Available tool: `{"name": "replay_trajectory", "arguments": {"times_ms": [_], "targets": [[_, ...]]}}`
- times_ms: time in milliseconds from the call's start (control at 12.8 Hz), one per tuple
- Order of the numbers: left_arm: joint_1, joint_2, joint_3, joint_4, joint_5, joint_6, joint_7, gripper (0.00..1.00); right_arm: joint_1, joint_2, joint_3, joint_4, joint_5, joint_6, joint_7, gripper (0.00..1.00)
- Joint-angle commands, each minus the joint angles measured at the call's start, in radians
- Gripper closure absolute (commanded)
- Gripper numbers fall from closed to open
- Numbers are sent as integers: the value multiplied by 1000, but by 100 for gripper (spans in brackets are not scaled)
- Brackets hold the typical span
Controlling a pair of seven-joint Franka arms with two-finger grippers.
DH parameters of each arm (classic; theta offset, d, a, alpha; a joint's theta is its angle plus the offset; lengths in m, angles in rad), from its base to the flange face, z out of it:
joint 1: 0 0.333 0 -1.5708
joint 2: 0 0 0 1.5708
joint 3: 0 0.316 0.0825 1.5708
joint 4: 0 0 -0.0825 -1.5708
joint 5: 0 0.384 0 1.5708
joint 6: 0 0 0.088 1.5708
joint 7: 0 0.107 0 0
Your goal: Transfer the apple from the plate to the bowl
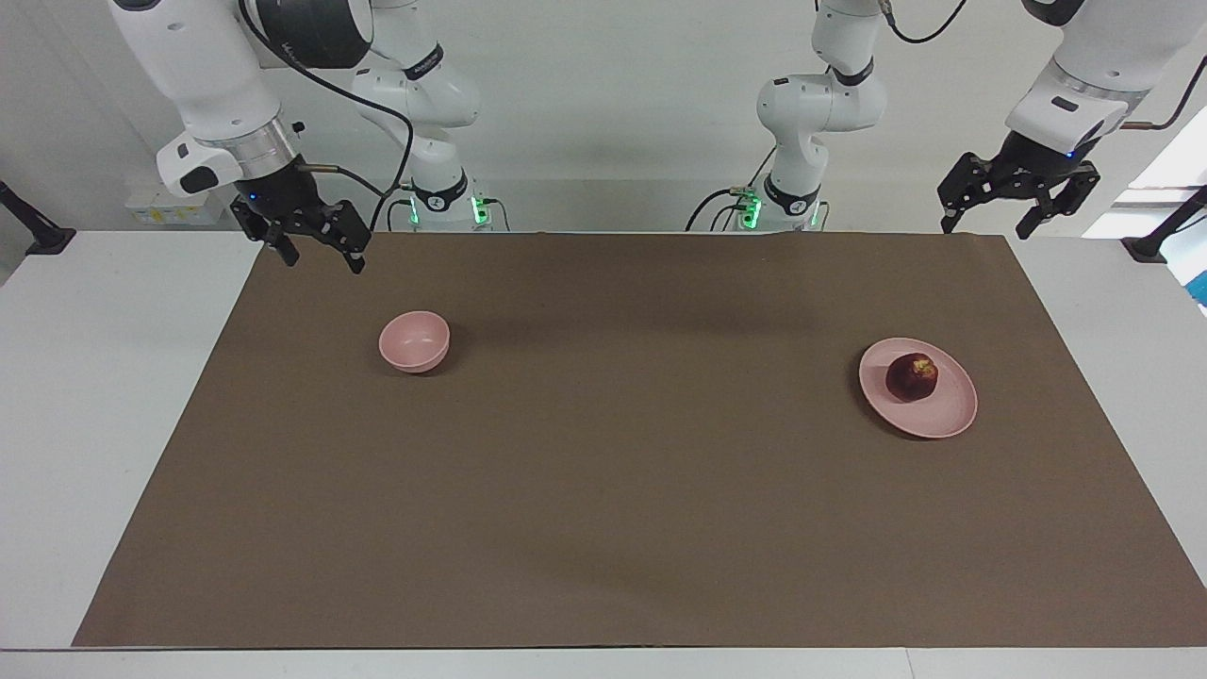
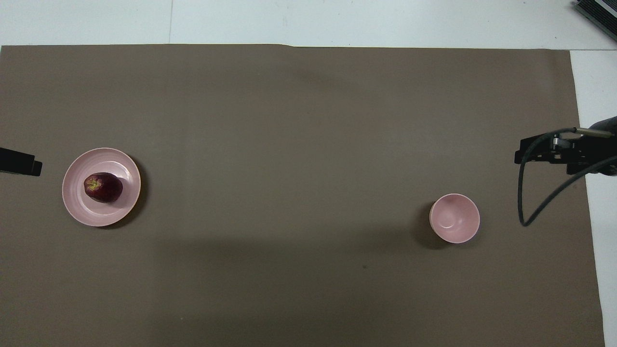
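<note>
The dark red apple (image 1: 911, 376) (image 2: 102, 187) lies on the wide pink plate (image 1: 954, 415) (image 2: 82, 212) toward the left arm's end of the table. The small pink bowl (image 1: 414, 340) (image 2: 455, 218) stands empty toward the right arm's end. My left gripper (image 1: 987, 224) hangs open and empty in the air over the mat's robot-side corner, apart from the plate; only a tip of it shows in the overhead view (image 2: 19, 163). My right gripper (image 1: 322, 260) (image 2: 554, 154) hangs open and empty over the mat's edge beside the bowl.
A brown mat (image 1: 603, 490) (image 2: 308, 135) covers most of the white table (image 1: 113, 396). A black cable (image 2: 523, 212) loops from the right gripper. Nothing else stands between plate and bowl.
</note>
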Motion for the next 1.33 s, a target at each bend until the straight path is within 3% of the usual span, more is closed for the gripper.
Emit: {"name": "replay_trajectory", "arguments": {"times_ms": [0, 941, 1255], "targets": [[-5, -6, 3, 6, 10, -10, 7, 0, -7, -11, 2, -11, 18, 6, -12, 0], [-2, -29, 1, -39, 2, 31, 16, 0, -7, -11, 2, -11, 18, 6, -12, 0], [7, -47, 3, -184, 1, 204, 13, 0, -7, -11, 2, -11, 18, 6, -12, 0]]}}
